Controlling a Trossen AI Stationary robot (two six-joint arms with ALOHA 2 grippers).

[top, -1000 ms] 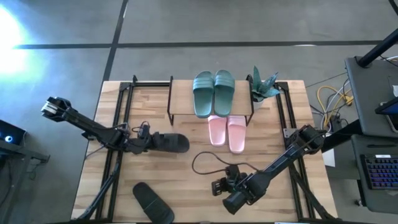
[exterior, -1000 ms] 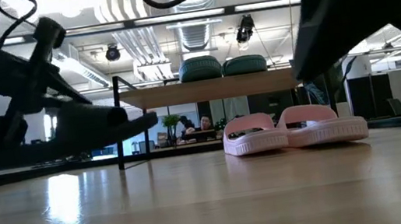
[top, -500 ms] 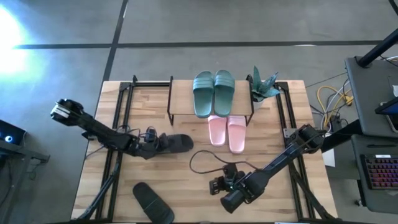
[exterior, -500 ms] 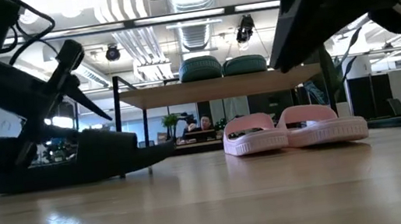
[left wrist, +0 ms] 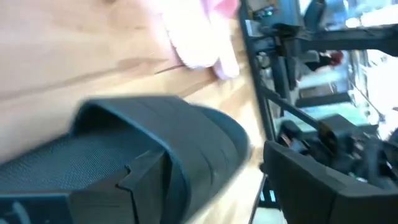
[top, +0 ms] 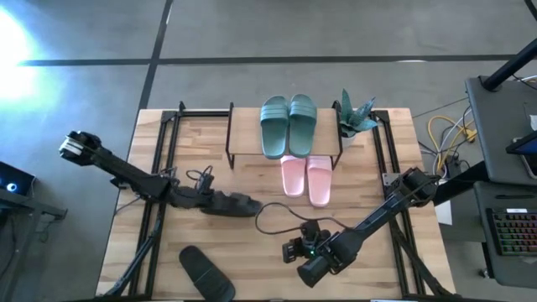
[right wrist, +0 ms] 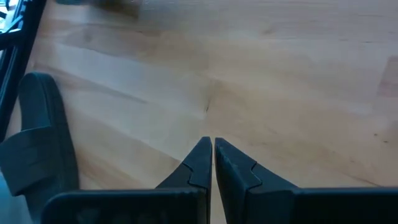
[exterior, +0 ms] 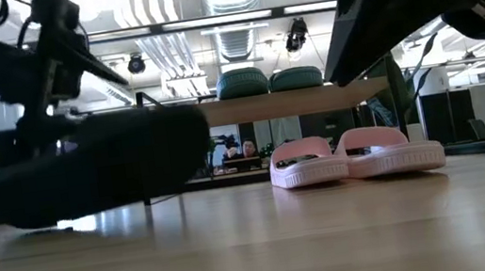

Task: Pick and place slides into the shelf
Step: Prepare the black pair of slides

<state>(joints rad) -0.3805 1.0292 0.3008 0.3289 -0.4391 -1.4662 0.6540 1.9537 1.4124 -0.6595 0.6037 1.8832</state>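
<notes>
The left gripper (top: 208, 200) holds a black slide (top: 232, 204) over the middle of the wooden counter (top: 252, 252), its fingers (left wrist: 146, 177) part open around the strap; in the low view the slide (exterior: 96, 175) hangs just clear of the counter top, and in the left wrist view the strap (left wrist: 180, 137) arches in front of the fingers. The second black slide (top: 205, 273) lies on the counter near its front edge, to the left, and shows again in the right wrist view (right wrist: 37, 149). The right gripper (top: 294, 252) hovers low over the front of the counter, well apart from every slide, its fingers (right wrist: 198, 163) pressed together. The shelf (top: 239, 149) stands at the back of the counter, with the two green slides (top: 288, 124) side by side on its board. The two pink slides (top: 305, 178) sit on the counter just in front of the shelf, toes partly under the board; in the low view they (exterior: 356, 155) rest below the green pair (exterior: 266, 81). A small green plant (top: 355, 115) stands just right of the shelf.
</notes>
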